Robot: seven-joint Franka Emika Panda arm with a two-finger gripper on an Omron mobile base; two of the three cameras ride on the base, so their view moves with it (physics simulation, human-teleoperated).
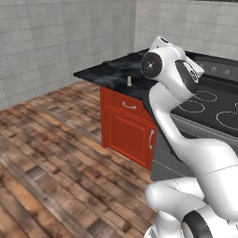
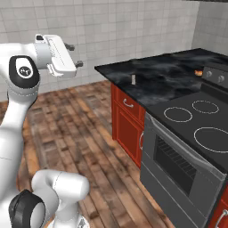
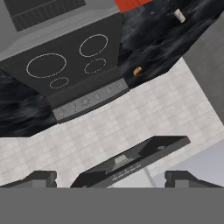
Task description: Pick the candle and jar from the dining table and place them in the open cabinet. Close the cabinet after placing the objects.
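My gripper (image 2: pixel 74 55) is raised high at the left of the right base view. It is open, with nothing between its dark fingertips (image 2: pixel 79 64), and stands well apart from the counter. In the hand view the gripper (image 3: pixel 111 178) looks over a stove and a tiled wall. The candle, the jar, the dining table and the cabinet are out of view. A small pale cylinder (image 1: pixel 129 81) (image 2: pixel 133 79) (image 3: pixel 179 15) stands on the black marble counter (image 2: pixel 169 75); I cannot tell what it is.
A black cooktop (image 2: pixel 191 116) (image 1: pixel 209 107) (image 3: pixel 65 65) with a grey oven front (image 2: pixel 178 164) adjoins the counter. Red base cabinets (image 1: pixel 128 123) (image 2: pixel 129 120) sit below. A tiny orange item (image 2: pixel 198 71) (image 3: pixel 137 71) lies near the stove. A dark range hood (image 3: pixel 131 162) hangs above. Wooden floor (image 1: pixel 56 153) spreads out on the left.
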